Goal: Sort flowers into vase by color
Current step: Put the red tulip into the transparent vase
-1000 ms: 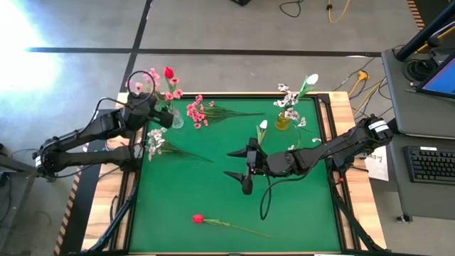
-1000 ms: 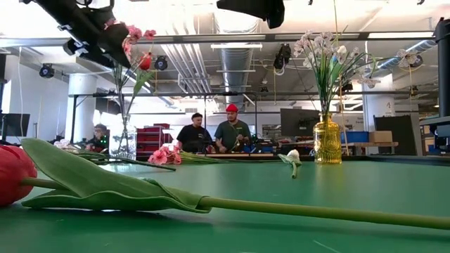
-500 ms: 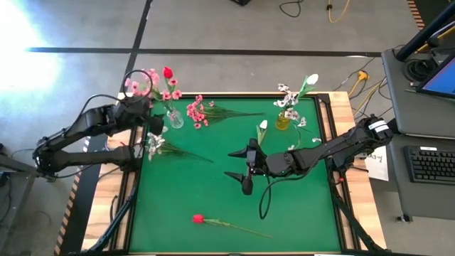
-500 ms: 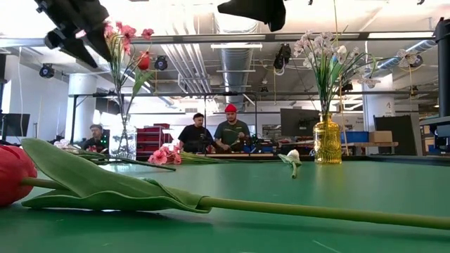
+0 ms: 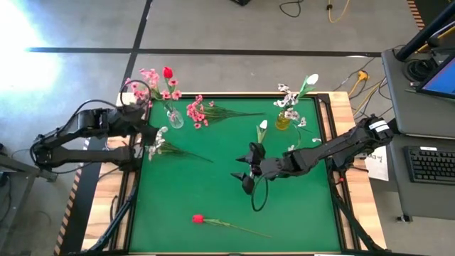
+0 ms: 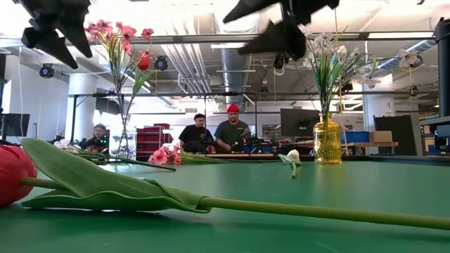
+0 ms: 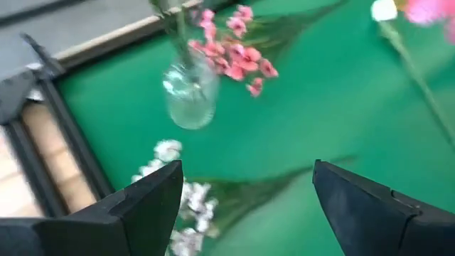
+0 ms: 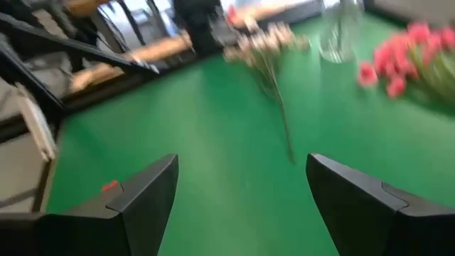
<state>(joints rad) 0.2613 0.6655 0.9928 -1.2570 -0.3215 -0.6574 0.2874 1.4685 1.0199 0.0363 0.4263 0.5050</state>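
two vases at table's far edge, flowers lying between; one stem near front

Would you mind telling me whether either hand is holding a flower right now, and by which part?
Nothing is held. The left hand and the right hand are both open, with white flowers lying on the table beyond the left fingers and only green table between the right.

- A robotics lab or workshop in an open industrial hall.
- Exposed ducts and pipes run under a high ceiling with spot lamps.
- Two people stand at benches crowded with gear and monitors.
- Bare concrete floor with loose cables surrounds the green-topped desk; a keyboard lies alongside.
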